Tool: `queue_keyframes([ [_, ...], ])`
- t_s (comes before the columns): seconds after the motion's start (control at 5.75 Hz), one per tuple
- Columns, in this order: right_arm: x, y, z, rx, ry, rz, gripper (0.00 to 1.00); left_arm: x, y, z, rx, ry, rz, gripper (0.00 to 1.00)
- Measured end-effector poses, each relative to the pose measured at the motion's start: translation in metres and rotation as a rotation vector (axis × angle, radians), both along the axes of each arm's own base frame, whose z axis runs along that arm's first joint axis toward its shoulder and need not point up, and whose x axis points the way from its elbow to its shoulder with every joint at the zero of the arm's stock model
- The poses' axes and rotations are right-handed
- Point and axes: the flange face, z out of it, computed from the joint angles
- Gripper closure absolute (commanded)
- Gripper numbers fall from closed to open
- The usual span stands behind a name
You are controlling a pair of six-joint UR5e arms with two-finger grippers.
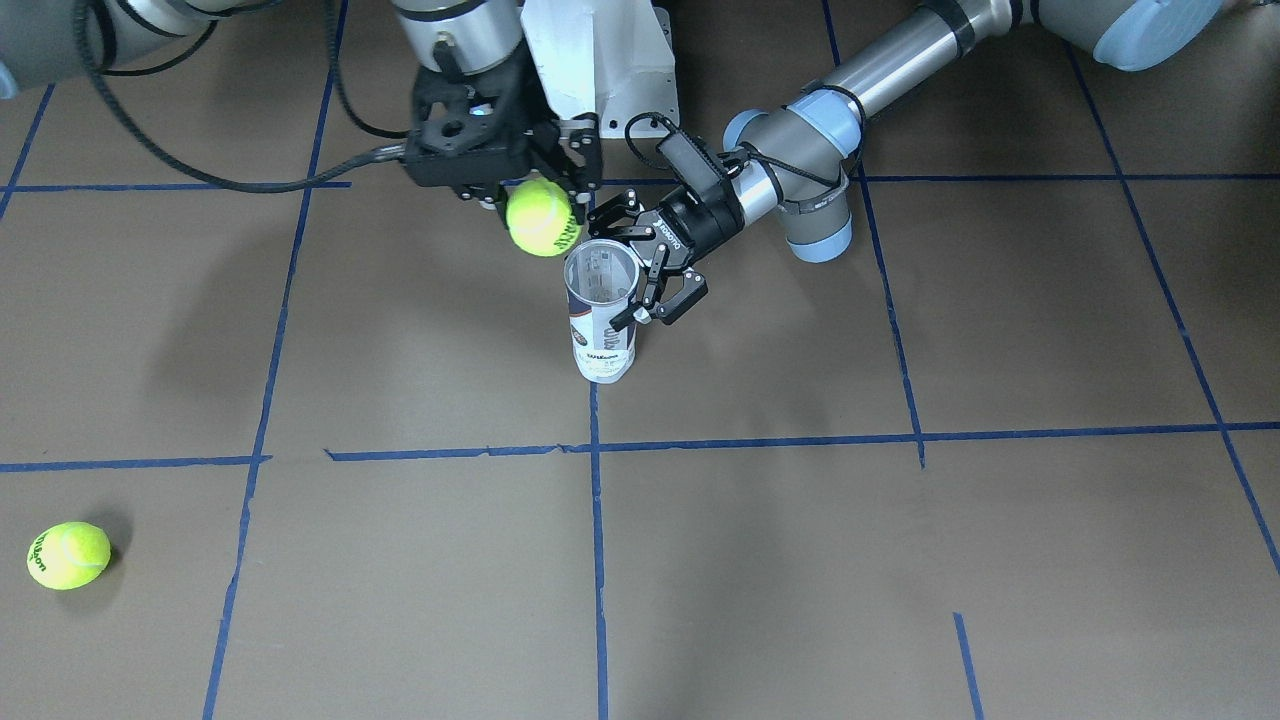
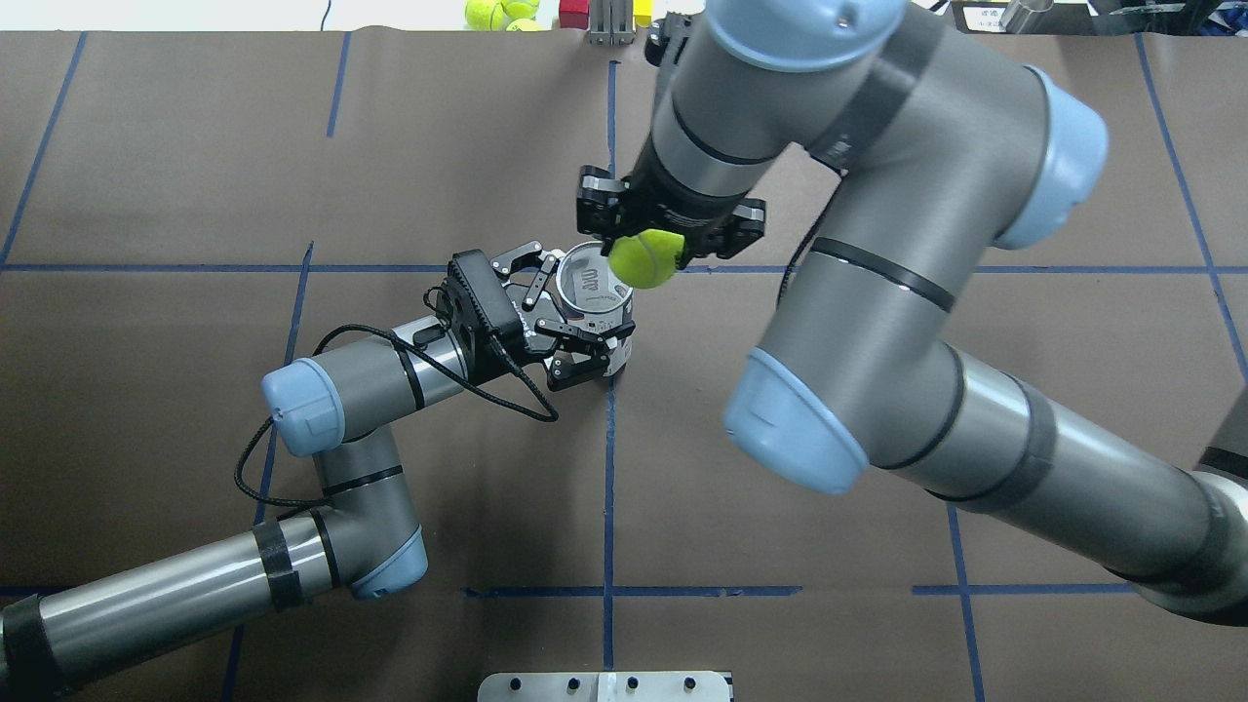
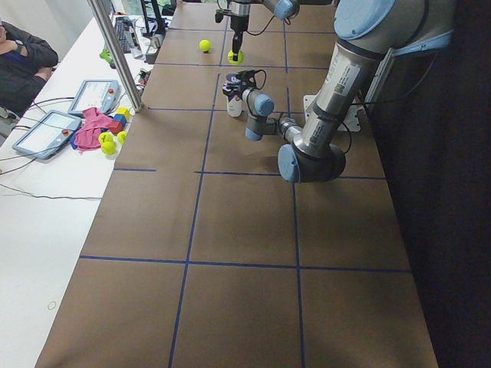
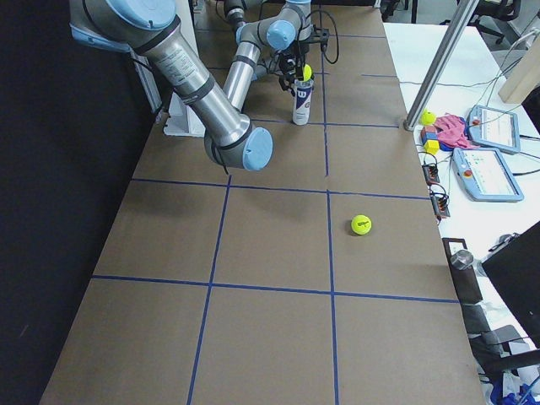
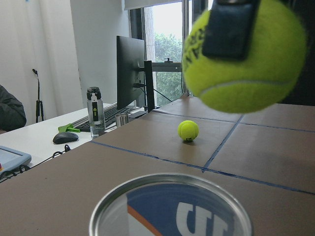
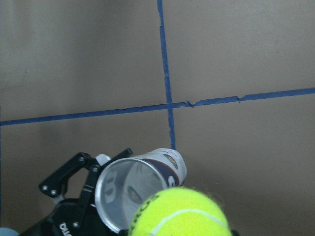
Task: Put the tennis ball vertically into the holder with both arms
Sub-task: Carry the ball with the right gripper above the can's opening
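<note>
The holder (image 1: 603, 340), a clear tube with a silver rim and a white-and-navy label, stands upright on the brown table. My left gripper (image 1: 628, 268) is open around the holder's upper part from the side; this also shows in the overhead view (image 2: 583, 310). My right gripper (image 1: 541, 195) points down and is shut on a yellow-green tennis ball (image 1: 541, 222). The ball (image 2: 644, 261) hangs just above the holder's open mouth (image 2: 588, 285), a little off its centre and outside the tube. The left wrist view shows the rim (image 5: 170, 211) below the ball (image 5: 246, 59).
A second tennis ball (image 1: 68, 555) lies loose on the table, far toward the robot's right. The white pedestal base (image 1: 600, 60) stands behind the holder. A side bench with tablets (image 4: 494, 126), blocks and a metal post (image 4: 439, 59) runs along the far edge.
</note>
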Motion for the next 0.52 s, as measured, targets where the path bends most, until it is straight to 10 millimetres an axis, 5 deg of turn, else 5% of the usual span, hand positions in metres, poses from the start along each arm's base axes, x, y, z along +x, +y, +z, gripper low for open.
queue_keyframes([
  [0.52,-0.040,-0.013,-0.018,-0.012,0.046,0.012,0.64,0.001,0.001,-0.001,0.000,0.000,0.001,0.04],
])
